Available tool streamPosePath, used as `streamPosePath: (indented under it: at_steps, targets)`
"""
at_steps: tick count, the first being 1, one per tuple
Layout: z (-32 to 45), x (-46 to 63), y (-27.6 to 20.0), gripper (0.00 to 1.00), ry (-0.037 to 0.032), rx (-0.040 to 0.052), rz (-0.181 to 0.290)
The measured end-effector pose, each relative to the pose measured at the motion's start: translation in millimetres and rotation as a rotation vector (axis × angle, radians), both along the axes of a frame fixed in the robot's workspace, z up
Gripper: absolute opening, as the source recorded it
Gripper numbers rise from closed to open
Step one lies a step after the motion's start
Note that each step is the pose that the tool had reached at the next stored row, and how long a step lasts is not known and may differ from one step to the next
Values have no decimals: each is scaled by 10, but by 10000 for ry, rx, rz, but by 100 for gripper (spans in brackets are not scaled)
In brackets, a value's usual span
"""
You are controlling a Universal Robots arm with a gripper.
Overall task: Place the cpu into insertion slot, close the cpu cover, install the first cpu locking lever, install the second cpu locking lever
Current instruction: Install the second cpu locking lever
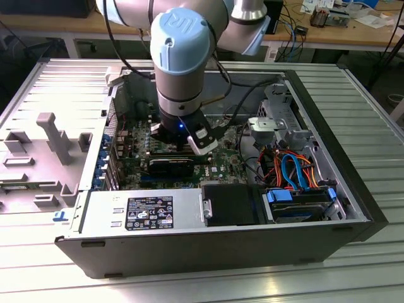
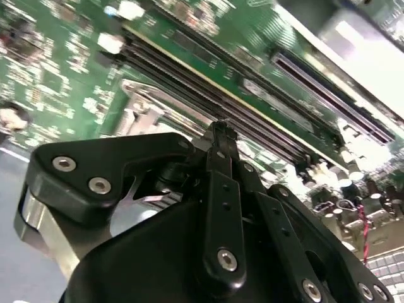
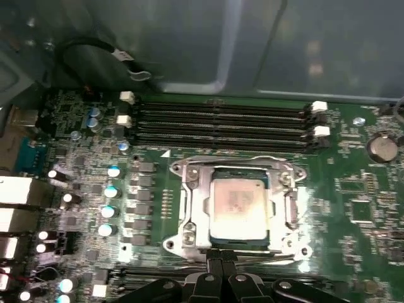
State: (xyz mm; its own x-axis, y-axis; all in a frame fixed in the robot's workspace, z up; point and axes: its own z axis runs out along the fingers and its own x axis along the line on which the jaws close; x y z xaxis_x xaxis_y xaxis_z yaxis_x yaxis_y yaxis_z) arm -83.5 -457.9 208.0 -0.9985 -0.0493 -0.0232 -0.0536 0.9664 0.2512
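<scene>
The silver-topped square cpu [image 3: 240, 205] sits in the insertion slot under the closed silver frame cover [image 3: 196, 208]; the black hand [image 3: 221, 257], fingers pressed together, touches the cover's near edge.

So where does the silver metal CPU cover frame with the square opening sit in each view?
Exterior view: not identifiable; the arm's wrist stands over that part of the green motherboard.
First wrist view: silver metal CPU cover frame lies closed around the silver-topped cpu.
Second wrist view: a silver frame edge beside the slots.
Shared landmark: long black memory slots.
</scene>
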Motion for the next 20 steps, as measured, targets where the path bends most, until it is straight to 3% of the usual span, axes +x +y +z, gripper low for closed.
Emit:
streamPosePath:
  at_steps: [3,5,8,16,20]
  targets:
    - [-42,-131,0,11,0,30,27]
    - [-49,-217,0,11,-3,130,68]
    - [-49,-284,0,11,-10,155,70]
    - [-66,-313,5,11,-11,173,143]
    - [-81,-302,38,11,-11,177,208]
